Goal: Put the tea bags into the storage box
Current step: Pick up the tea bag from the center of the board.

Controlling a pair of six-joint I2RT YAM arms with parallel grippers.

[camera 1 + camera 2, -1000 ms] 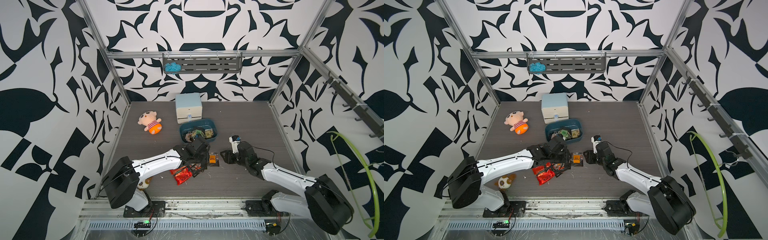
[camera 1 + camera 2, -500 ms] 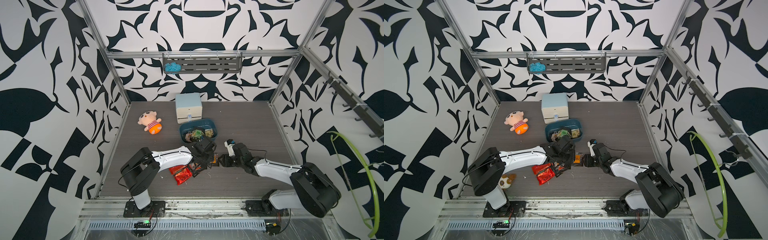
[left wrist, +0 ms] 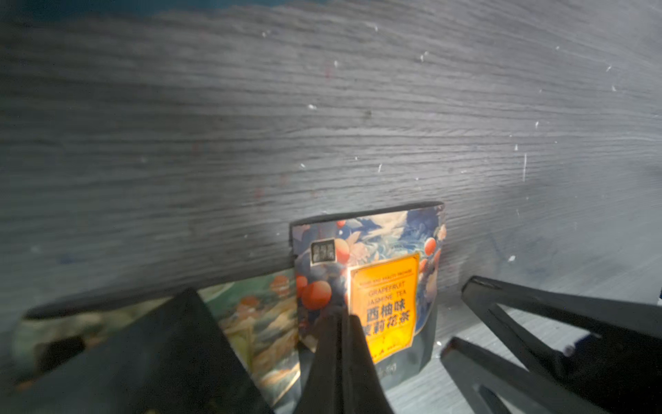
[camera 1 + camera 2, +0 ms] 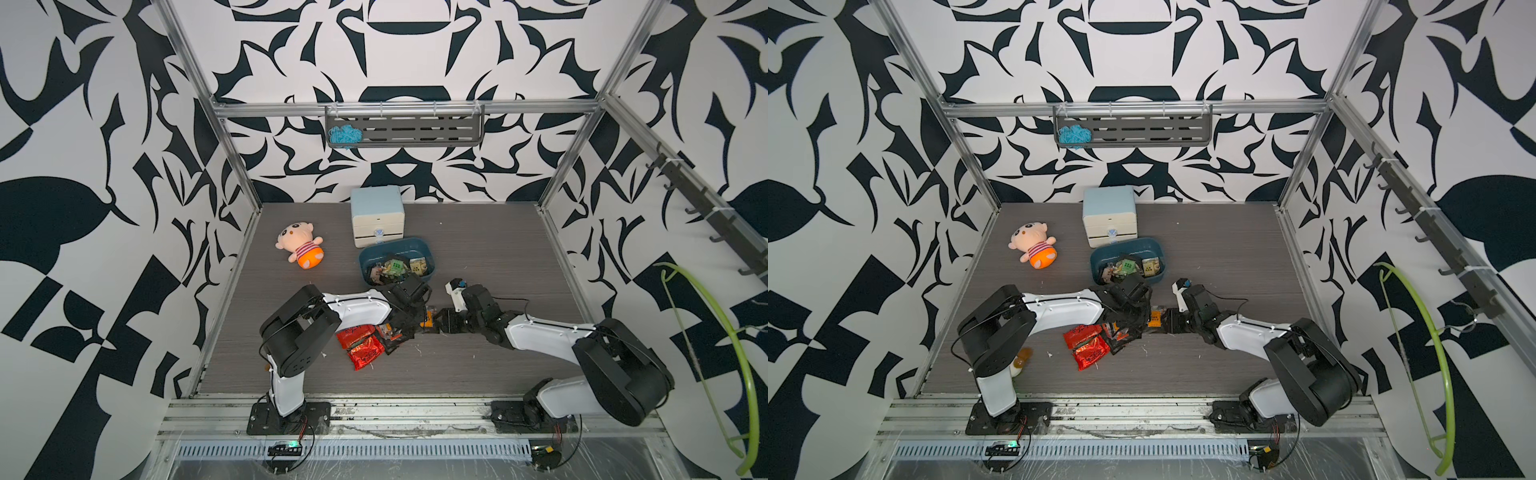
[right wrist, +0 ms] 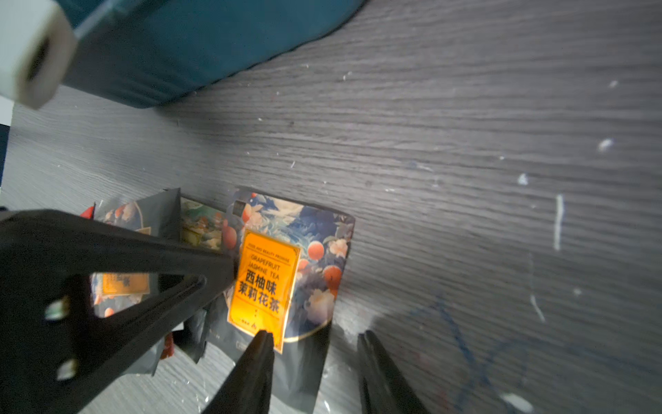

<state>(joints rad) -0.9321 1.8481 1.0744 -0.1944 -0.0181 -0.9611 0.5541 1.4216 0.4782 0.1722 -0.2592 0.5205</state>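
Note:
An orange-labelled tea bag (image 5: 272,279) lies flat on the table in front of the teal storage box (image 4: 395,242), between my two grippers. My left gripper (image 3: 342,319) is shut, its tips resting on that bag (image 3: 383,286); whether they pinch it is unclear. My right gripper (image 5: 315,340) is open. One finger is over the label's lower edge and the other over bare table beside the bag. More tea bags (image 4: 395,266) lie in the box (image 4: 1125,243). Red foil tea bags (image 4: 361,345) and dark ones lie under the left arm.
A pale blue drawer cabinet (image 4: 377,216) stands right behind the box. A plush doll (image 4: 299,247) lies at the back left. A small toy (image 4: 1021,357) sits by the left arm's base. A green-patterned sachet (image 3: 261,315) lies against the orange one.
My left gripper has closed and its arm has folded in toward the orange-labelled bag. The right gripper has slid left up to the same bag and narrowed slightly.

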